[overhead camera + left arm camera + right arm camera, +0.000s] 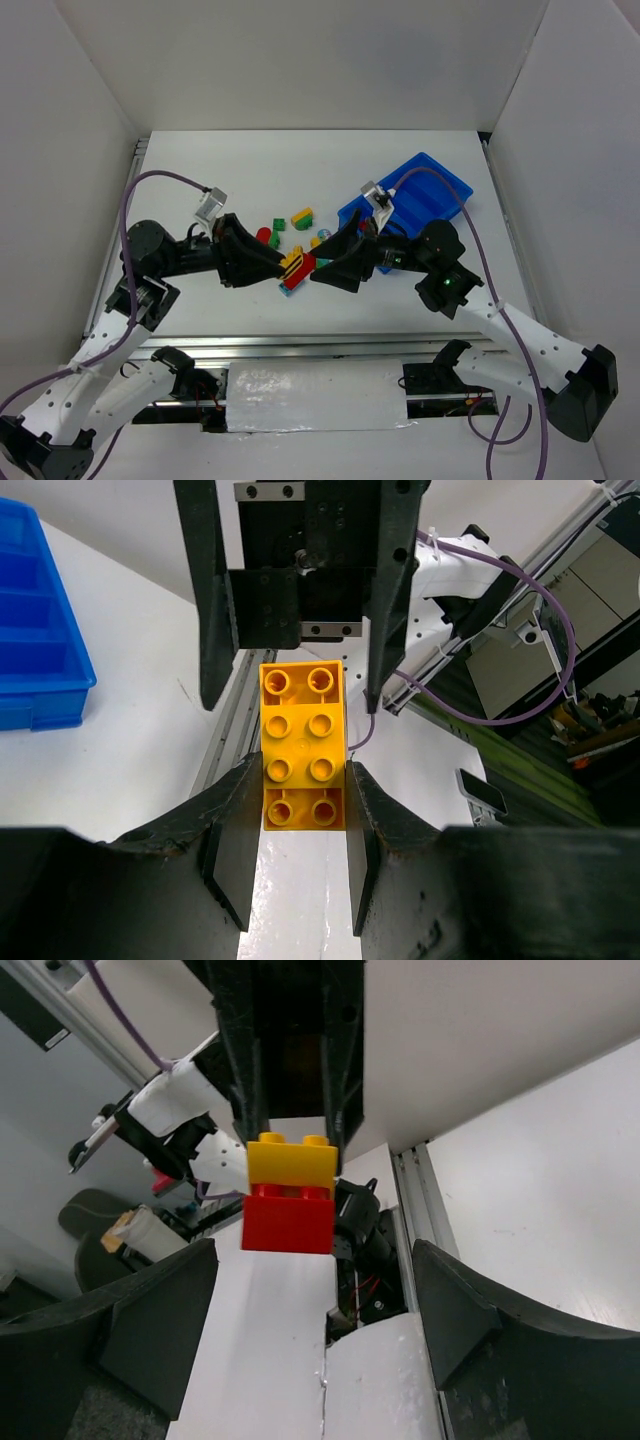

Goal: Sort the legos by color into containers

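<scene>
My left gripper (pixel 283 267) is shut on a yellow brick (pixel 302 745) that has a red brick (pixel 288 1225) stuck to it. In the left wrist view its fingertips (pixel 236 830) press both sides of the brick's near end. My right gripper (pixel 320 272) faces it from the right, wide open, with its fingers (pixel 165 1310) apart on either side of the stack and not touching it. The yellow and red stack (pixel 296 271) hangs between the two grippers at the table's middle. The blue tray (pixel 432 190) lies behind my right arm.
Loose bricks lie behind the grippers: a green one (pixel 277 228), a red one (pixel 264 236), a green and yellow one (pixel 301 216) and a teal one (pixel 323 236). The tray also shows at the left of the left wrist view (pixel 40 650). White walls enclose the table.
</scene>
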You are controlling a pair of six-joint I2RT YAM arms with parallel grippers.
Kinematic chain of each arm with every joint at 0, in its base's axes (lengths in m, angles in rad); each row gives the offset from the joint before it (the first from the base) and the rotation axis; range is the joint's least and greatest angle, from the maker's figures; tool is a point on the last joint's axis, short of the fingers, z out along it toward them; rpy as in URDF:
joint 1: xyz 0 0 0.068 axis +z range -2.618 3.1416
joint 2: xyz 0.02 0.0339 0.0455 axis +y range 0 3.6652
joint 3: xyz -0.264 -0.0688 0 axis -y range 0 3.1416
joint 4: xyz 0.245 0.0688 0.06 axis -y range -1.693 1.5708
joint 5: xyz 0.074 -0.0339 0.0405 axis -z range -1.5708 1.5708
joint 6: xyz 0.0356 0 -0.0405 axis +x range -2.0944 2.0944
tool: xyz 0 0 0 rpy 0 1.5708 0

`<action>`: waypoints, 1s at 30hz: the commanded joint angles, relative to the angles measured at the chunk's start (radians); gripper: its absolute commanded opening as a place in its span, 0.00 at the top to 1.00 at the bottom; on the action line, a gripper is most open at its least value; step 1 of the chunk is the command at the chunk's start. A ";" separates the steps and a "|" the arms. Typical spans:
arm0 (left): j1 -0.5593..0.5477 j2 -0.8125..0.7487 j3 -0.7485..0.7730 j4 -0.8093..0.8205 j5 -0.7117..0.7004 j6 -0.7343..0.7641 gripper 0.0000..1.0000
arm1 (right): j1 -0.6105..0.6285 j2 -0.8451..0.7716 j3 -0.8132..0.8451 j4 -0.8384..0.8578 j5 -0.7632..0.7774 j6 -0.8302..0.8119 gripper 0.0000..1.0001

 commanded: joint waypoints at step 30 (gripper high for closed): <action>-0.011 -0.008 0.052 -0.046 -0.055 0.089 1.00 | 0.053 0.083 0.098 -0.083 -0.136 -0.262 1.00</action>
